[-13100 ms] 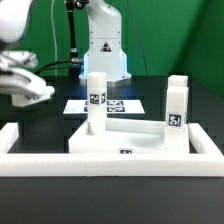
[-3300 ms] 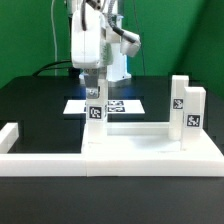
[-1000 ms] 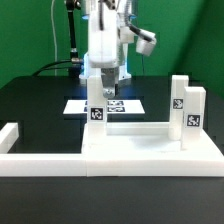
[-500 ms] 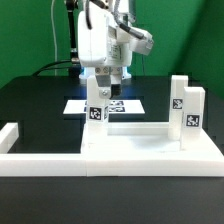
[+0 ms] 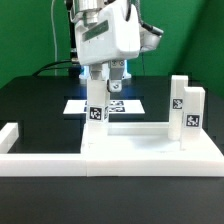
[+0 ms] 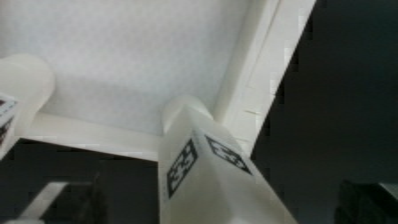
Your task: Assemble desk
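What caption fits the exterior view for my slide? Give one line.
Open end effector hovering above an upright leg on the white desk top, two more legs standing at the view's right.

A marker board [image 5: 122, 104] lies on the black table [image 5: 35, 100] behind white border bars [image 5: 40, 163].

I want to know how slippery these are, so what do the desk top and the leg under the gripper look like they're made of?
Desk top: probably white plastic, matte, with uniform colour and crisp moulded rims. Leg: apparently the same white plastic, smooth-faced, with a printed black-and-white tag on its side.
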`<act>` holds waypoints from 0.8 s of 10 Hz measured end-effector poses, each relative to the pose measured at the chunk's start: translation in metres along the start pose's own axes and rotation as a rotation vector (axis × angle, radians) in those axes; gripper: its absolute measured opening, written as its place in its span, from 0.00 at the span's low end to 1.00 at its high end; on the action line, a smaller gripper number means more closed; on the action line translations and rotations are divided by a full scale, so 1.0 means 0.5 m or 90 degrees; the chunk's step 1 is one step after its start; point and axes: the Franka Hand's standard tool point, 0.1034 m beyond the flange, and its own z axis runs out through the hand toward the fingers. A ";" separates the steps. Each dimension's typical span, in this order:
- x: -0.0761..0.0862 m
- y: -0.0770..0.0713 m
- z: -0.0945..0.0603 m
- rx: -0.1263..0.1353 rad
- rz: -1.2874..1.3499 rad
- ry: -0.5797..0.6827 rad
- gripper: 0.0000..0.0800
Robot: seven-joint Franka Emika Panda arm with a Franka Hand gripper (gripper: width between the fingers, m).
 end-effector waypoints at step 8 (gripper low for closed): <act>0.035 -0.020 0.008 -0.035 -0.327 -0.051 0.50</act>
